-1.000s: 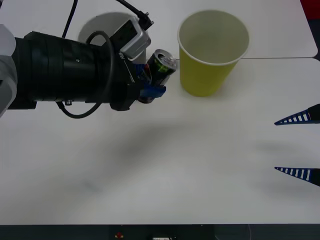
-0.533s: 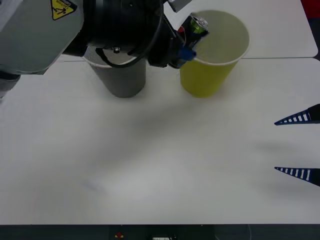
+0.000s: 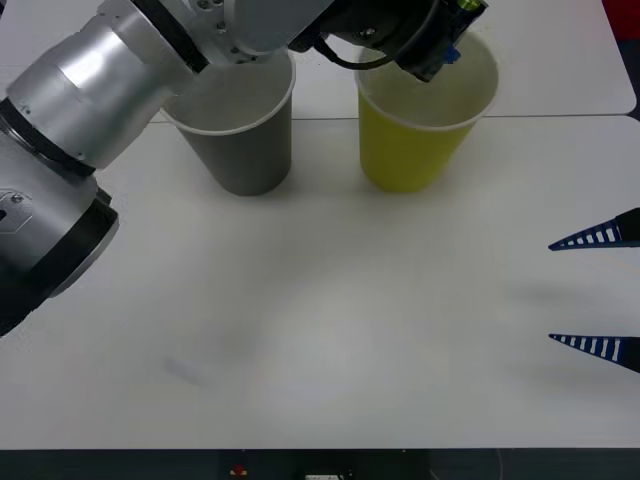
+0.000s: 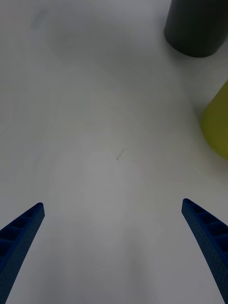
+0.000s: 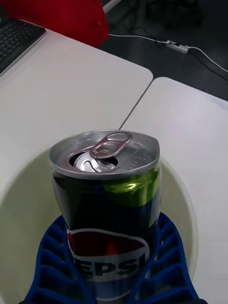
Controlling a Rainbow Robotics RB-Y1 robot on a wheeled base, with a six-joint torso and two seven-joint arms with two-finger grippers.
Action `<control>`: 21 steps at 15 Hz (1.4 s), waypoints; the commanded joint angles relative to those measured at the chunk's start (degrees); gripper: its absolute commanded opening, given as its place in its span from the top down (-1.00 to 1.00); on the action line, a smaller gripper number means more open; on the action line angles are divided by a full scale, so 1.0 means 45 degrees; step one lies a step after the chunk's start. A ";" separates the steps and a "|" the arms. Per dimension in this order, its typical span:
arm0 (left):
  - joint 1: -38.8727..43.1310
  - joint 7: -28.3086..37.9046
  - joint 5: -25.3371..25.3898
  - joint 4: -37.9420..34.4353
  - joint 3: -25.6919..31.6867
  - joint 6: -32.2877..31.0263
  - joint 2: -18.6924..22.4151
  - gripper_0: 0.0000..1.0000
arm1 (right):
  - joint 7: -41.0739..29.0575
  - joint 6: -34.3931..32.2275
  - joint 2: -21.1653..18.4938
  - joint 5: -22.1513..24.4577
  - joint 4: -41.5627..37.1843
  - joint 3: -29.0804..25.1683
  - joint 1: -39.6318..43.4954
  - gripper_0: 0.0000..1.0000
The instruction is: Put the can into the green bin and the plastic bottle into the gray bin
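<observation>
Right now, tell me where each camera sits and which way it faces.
Front view: above the arms, looking forward and down at the table; left arm reaches over the green bin, right gripper waits open.
Left wrist view: on the left gripper, facing the can it holds over that bin.
Right wrist view: facing tabletop and gray bin.
Front and right wrist views share both bins.

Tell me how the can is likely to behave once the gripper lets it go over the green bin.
The can looks opened, its tab lifted, so probably light. Held in the left gripper above the green bin, it should drop straight in. Its wall looks slightly dented near the rim, so likely thin and crushable. Round sides: it may tip and roll inside.
</observation>
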 commanded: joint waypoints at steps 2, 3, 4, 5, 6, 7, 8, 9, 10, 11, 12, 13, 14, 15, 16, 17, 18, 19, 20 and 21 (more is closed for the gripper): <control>-0.0638 -0.0002 -0.0343 0.1296 -0.0635 0.0718 -0.0376 1.00 | 0.0001 0.0000 0.0000 0.0000 0.0000 0.0000 0.0000 -1.00; -0.0657 -0.0002 -0.0363 0.1296 -0.0635 0.0718 -0.0357 1.00 | 0.0001 0.0000 0.0000 0.0000 0.0000 0.0000 0.0000 -1.00; -0.0638 -0.0021 -0.0402 0.1296 -0.0635 0.0718 -0.0357 1.00 | 0.0001 0.0000 0.0000 0.0000 0.0000 0.0000 0.0000 -1.00; -0.0638 -0.0021 -0.0421 0.1296 -0.0635 0.0699 -0.0357 1.00 | 0.0001 0.0000 0.0000 0.0000 0.0000 0.0000 0.0000 -1.00; -0.0638 -0.0021 -0.0402 0.1296 -0.0635 0.0699 -0.0376 1.00 | 0.0001 0.0000 0.0000 0.0000 0.0000 0.0000 0.0000 -1.00; -0.0638 -0.0060 -0.0363 0.1296 -0.0635 0.0679 -0.0357 1.00 | 0.0001 0.0000 0.0000 0.0000 0.0000 0.0000 0.0000 -1.00; -0.0638 -0.0080 -0.0363 0.1276 -0.0635 0.0543 -0.0357 0.47 | 0.0001 0.0000 0.0000 0.0000 0.0000 0.0000 0.0000 -1.00; -0.0638 -0.0178 -0.0363 0.1296 -0.0635 0.0523 -0.0357 -0.61 | 0.0001 0.0000 0.0000 0.0000 0.0000 0.0000 0.0000 -1.00; -0.0638 -0.0236 -0.0343 0.1296 -0.0635 0.0523 -0.0357 -1.00 | 0.0001 0.0000 0.0000 0.0000 0.0000 0.0000 0.0000 -1.00; -0.0618 -0.0568 -0.0285 0.1296 -0.0635 0.0523 -0.0357 -1.00 | 0.0001 0.0000 0.0000 0.0000 0.0000 0.0000 0.0000 -1.00; -0.0618 -0.0627 -0.0167 0.1179 -0.0635 0.0523 -0.0259 -1.00 | 0.0001 0.0000 0.0000 0.0000 0.0000 0.0000 0.0000 -1.00; -0.0521 -0.0744 -0.0070 0.0827 -0.0615 0.0523 -0.0064 -1.00 | 0.0001 0.0000 0.0000 0.0000 0.0000 0.0000 0.0000 -1.00; -0.0228 -0.1017 0.0067 0.0202 -0.0576 0.0523 0.0288 -1.00 | 0.0001 0.0000 0.0000 0.0000 0.0000 0.0000 0.0000 -1.00; 0.0261 -0.1369 0.0340 -0.0677 -0.0440 0.0523 0.0756 -1.00 | 0.0001 0.0000 0.0000 0.0000 0.0000 0.0000 0.0000 -1.00; 0.0729 -0.1623 0.0907 -0.1380 -0.0283 0.0523 0.1147 -1.00 | 0.0001 0.0000 0.0000 0.0000 0.0000 0.0000 0.0000 -1.00; 0.1315 -0.2346 0.1590 -0.2142 0.0049 0.0523 0.1616 -1.00 | 0.0001 0.0000 0.0000 0.0000 0.0000 0.0000 0.0000 -1.00; 0.1921 -0.3088 0.2313 -0.2864 0.0439 0.0523 0.2143 -1.00 | 0.0001 0.0000 0.0000 0.0000 0.0000 0.0000 0.0000 -1.00; 0.2409 -0.3596 0.2938 -0.3431 0.0635 0.0523 0.2592 -1.00 | 0.0001 0.0000 0.0000 0.0000 0.0000 0.0000 0.0000 -1.00; 0.2975 -0.4123 0.3543 -0.4173 0.0849 0.0523 0.3139 -1.00 | 0.0001 0.0000 0.0000 0.0000 0.0000 0.0000 0.0000 -1.00; 0.3620 -0.4592 0.4012 -0.4954 0.1123 0.0523 0.3647 -1.00 | 0.0001 0.0000 0.0000 0.0000 0.0000 0.0000 0.0000 -1.00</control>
